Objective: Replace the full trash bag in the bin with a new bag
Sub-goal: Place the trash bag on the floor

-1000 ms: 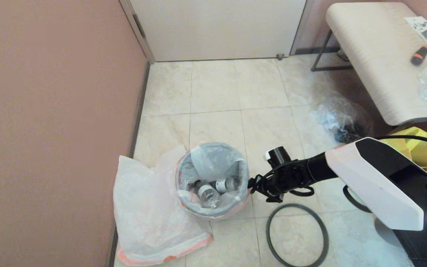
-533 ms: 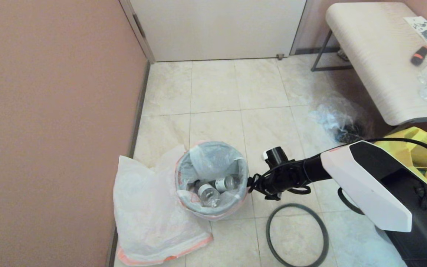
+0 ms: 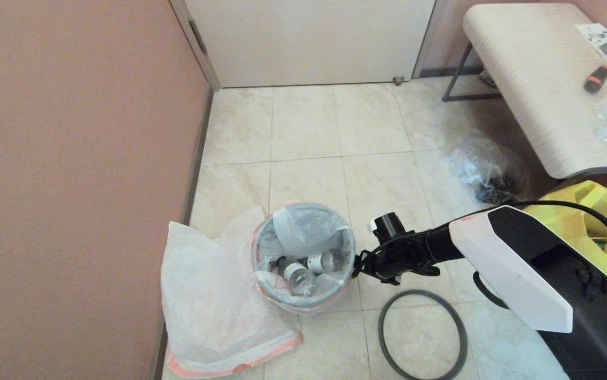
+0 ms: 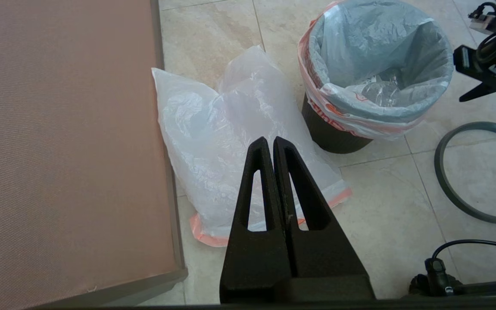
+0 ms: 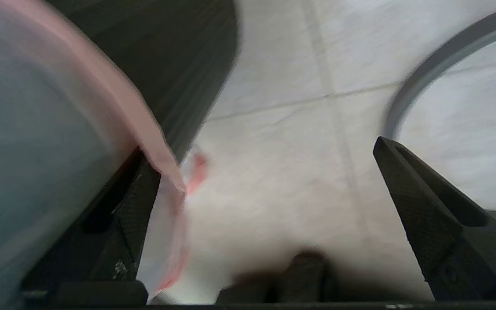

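The small black bin stands on the tiled floor, lined with the full trash bag, a grey-white bag with a pink hem and clear bottles inside. A new white bag lies flat on the floor to its left. The bin's grey hoop lies on the floor to its right. My right gripper is open at the bin's right rim. In the right wrist view the pink hem hangs against one finger. My left gripper is shut and empty above the new bag.
A pink wall runs close along the left, with a white door at the back. A bench with bottles stands at the back right. Crumpled clear plastic and a yellow shopping bag lie below it.
My right arm has shifted slightly left, toward the bin, with its jaws still open at the rim. The left gripper stays shut.
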